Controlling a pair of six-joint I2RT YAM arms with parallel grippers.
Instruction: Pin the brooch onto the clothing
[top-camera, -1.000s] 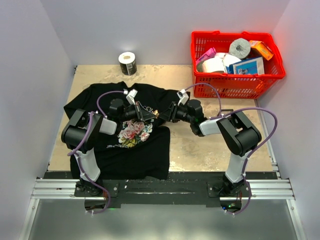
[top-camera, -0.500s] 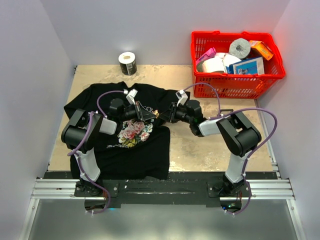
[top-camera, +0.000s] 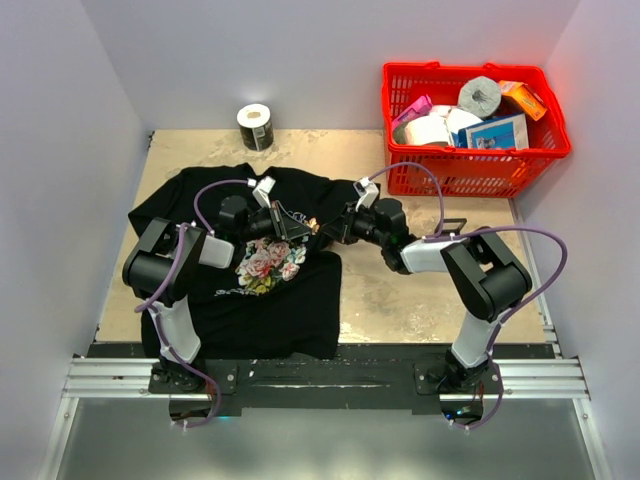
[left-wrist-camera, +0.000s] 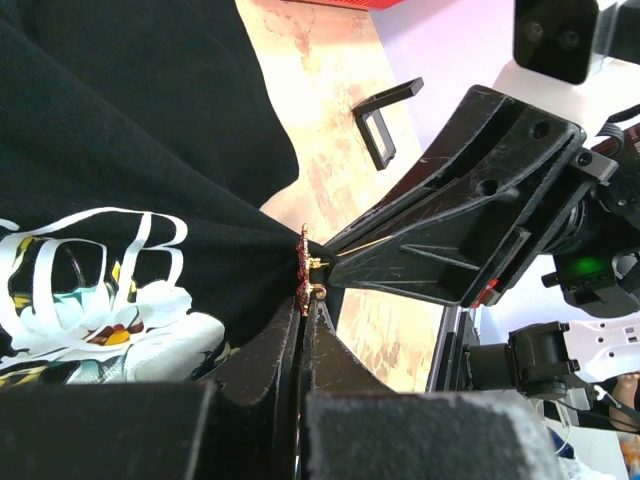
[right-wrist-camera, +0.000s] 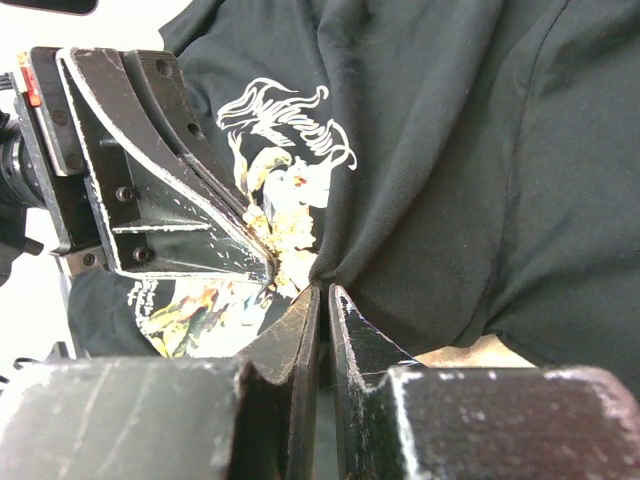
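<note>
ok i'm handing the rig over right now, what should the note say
Left gripper: shut on the lower edge of the brooch, which sits against a bunched fold of the T-shirt.
Right gripper: shut, tips at the brooch's gold back from the other side; grip unclear.
Done: brooch is at the fabric.
Left: whether the pin is through and clasped is not visible; check it, then release.

Setting: lab robot test cell.
White enclosure walls (top-camera: 100, 100), aluminium mounting rail (top-camera: 110, 378), worn tabletop (top-camera: 400, 290), red basket (top-camera: 470, 176) of props.
</note>
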